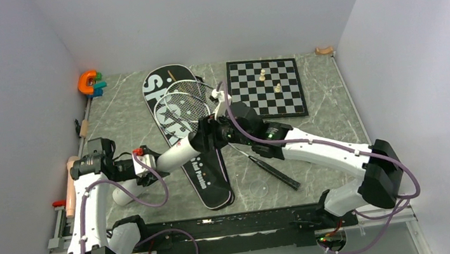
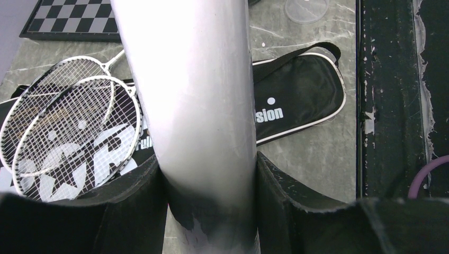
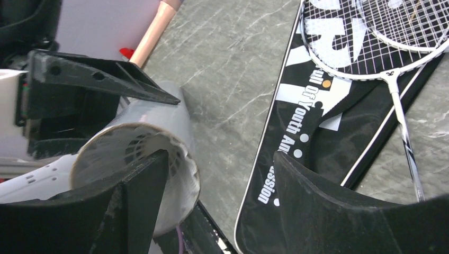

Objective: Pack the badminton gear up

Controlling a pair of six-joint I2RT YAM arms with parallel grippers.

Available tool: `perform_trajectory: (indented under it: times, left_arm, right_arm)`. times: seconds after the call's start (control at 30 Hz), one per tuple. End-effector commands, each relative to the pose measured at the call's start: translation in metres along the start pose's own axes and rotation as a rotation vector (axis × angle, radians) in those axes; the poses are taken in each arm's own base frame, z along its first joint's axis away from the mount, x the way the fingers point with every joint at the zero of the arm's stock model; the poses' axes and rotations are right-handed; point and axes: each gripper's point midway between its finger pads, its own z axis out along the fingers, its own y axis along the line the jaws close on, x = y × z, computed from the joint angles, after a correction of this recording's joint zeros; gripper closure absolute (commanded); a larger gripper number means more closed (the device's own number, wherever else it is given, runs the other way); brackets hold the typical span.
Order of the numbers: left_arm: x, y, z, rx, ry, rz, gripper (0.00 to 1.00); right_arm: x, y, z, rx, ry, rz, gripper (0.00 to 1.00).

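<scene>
My left gripper (image 1: 148, 168) is shut on the whitish tube (image 1: 174, 153), which it holds tilted above the table, open end toward the right arm. In the left wrist view the tube (image 2: 190, 95) fills the gap between the jaws. My right gripper (image 1: 206, 135) is open and empty at the tube's mouth (image 3: 137, 159); its left finger (image 3: 135, 196) overlaps the rim. White shuttlecock feathers (image 3: 145, 148) show inside the tube. Two white rackets (image 1: 181, 103) lie on the black lettered bag (image 1: 210, 176), and one black handle (image 1: 275, 171) reaches past it.
A chessboard (image 1: 266, 87) with two pale pieces lies at the back right. Orange and green toy blocks (image 1: 91, 83) sit at the back left. A clear round lid (image 1: 258, 190) lies near the front, by the black rail (image 1: 233, 225).
</scene>
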Motion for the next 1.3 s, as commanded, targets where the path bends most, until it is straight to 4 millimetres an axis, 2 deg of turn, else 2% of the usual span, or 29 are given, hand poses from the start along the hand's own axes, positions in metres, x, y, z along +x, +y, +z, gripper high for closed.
perform_trajectory:
  times: [0.0, 0.1, 0.27, 0.67, 0.83, 1.0, 1.1, 1.17, 1.27]
  left_arm:
    - [-0.023, 0.009, -0.001, -0.013, -0.077, 0.053, 0.60]
    - [-0.024, 0.009, -0.001, -0.015, -0.077, 0.055, 0.60]
    - [-0.024, 0.009, -0.001, -0.015, -0.076, 0.055, 0.60]
    - [-0.029, 0.010, -0.002, -0.016, -0.085, 0.066, 0.60]
    - [-0.030, 0.009, -0.003, -0.013, -0.088, 0.067, 0.60]
    - [-0.030, 0.008, -0.003, -0.008, -0.086, 0.071, 0.60]
    - [-0.028, 0.007, -0.002, -0.005, -0.081, 0.070, 0.60]
    - [-0.026, 0.006, -0.002, -0.003, -0.076, 0.071, 0.60]
    - [-0.019, 0.004, -0.001, 0.002, -0.060, 0.066, 0.60]
  right_arm:
    - [-0.032, 0.011, -0.033, -0.050, -0.088, -0.034, 0.24]
    - [-0.034, 0.013, -0.043, -0.067, -0.092, -0.043, 0.24]
    - [-0.025, 0.013, -0.041, -0.082, -0.060, -0.043, 0.25]
    - [-0.001, -0.005, -0.016, -0.020, 0.056, -0.050, 0.32]
    - [0.002, 0.001, 0.001, -0.053, 0.087, -0.042, 0.34]
    - [0.001, 0.015, 0.015, -0.107, 0.112, -0.036, 0.33]
    - [0.001, 0.020, 0.020, -0.128, 0.132, -0.033, 0.29]
    - [-0.003, 0.024, 0.017, -0.139, 0.130, -0.027, 0.25]
    - [-0.022, 0.023, -0.001, -0.138, 0.075, -0.013, 0.22]
